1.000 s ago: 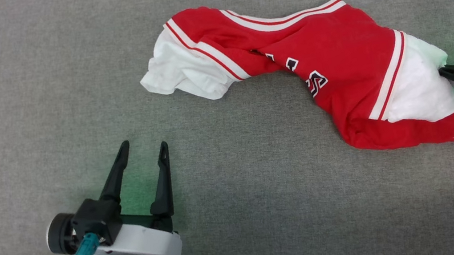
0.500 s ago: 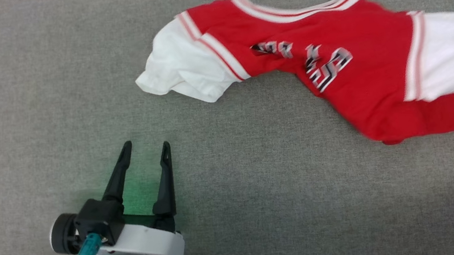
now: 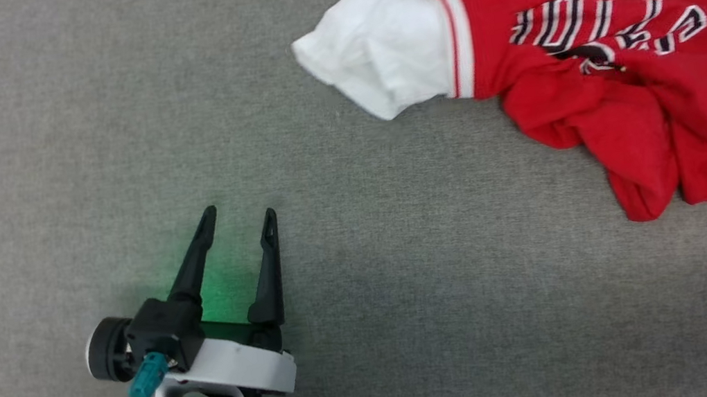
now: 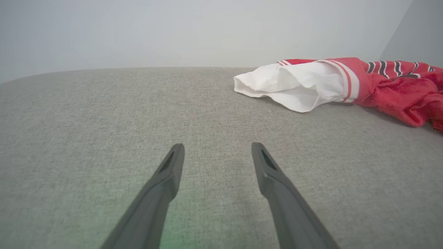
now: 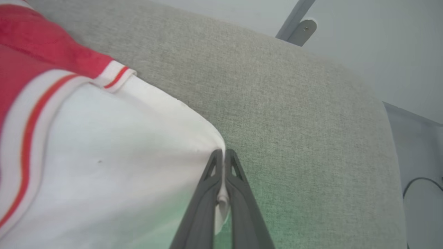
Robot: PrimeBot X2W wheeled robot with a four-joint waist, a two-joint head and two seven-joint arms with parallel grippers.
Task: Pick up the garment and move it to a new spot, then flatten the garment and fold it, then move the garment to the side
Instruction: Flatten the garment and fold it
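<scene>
head view first: my left gripper [image 3: 238, 214] sits at the lower left over the grey woven surface [image 3: 411, 302]. its two long dark tapered fingers are spread apart with nothing between them, and a green glow lies on the weave beneath. the red jersey [image 3: 648, 105] lies well apart from it at the upper right, crumpled and running off the right edge. its white sleeve [image 3: 375, 62] puffs out to the left, soft and rounded, edged with white-and-red stripe trim. dark blocky lettering [image 3: 608, 27] outlined in white buckles across the chest, and below it the red knit bunches into deep folds.

left wrist view: my two fingers, matte and pointed, are parted wide and hover low above the coarse weave. the jersey rests on the surface up at the right, sleeve mouth gaping toward me, with a pale wall [image 4: 173, 31] behind.

right wrist view: my right gripper [image 5: 223, 154] is pinched tight on the jersey. a bit of white sleeve cloth is squeezed between the fingers and drawn to a taut point at the tips. the smooth white panel spreads left, with the red stripe and red body beyond. a grey metal bracket [image 5: 298, 25] is up top and a thin dark cable [image 5: 420, 186] at far right.
</scene>
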